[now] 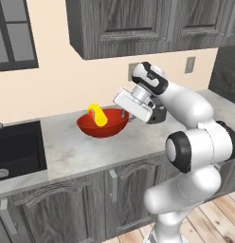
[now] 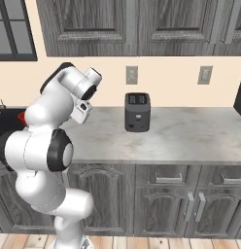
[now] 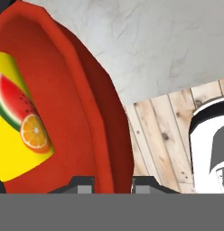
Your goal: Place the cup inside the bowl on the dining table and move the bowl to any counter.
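The red bowl sits low on the grey stone counter, right of the sink; I cannot tell whether it rests on the top or hangs just above it. The yellow cup leans inside it, and its fruit print shows in the hand view. My gripper reaches in from the right and is shut on the bowl's right rim. In the hand view the red rim runs down between my fingertips. The dining table is out of view.
A black sink lies to the left of the bowl. Further right on the counter stands a dark toaster against the wall. Wall cabinets hang overhead. The wooden floor shows past the counter's edge.
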Available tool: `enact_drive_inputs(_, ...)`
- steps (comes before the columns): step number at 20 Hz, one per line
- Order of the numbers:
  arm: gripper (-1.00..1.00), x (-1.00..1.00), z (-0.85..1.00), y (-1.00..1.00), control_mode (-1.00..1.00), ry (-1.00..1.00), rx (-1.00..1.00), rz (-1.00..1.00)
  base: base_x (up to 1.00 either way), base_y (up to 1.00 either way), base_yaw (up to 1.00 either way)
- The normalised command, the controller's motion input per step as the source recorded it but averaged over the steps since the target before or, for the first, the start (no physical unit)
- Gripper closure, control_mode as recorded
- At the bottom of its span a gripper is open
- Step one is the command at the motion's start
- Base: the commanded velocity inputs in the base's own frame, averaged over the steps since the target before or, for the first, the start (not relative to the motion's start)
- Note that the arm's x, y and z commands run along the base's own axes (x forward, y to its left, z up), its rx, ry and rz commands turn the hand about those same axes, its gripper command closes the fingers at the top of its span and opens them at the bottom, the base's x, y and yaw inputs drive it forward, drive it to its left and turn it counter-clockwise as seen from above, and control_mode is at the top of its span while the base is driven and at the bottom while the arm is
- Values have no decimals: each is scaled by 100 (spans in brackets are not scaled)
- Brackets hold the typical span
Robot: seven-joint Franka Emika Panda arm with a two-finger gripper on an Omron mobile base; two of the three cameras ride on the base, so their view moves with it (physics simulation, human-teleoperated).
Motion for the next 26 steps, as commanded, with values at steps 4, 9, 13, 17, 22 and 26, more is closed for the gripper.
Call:
enact_drive_inputs(4, 100, 0, 0, 0, 100, 0, 0, 0, 0, 0, 0)
enact_drive_inputs(9, 100, 0, 0, 0, 100, 0, 0, 0, 0, 0, 0)
enact_drive_inputs(13, 100, 0, 0, 0, -100, 0, 0, 0, 0, 0, 0)
enact_drive_inputs(17, 100, 0, -9, 0, -100, 0, 0, 0, 0, 0, 0)
enact_drive_inputs(22, 100, 0, -35, 0, -100, 0, 2, 0, 0, 0, 0)
enact_drive_inputs(26, 100, 0, -23, 0, -100, -1, 5, 0, 0, 0, 0)
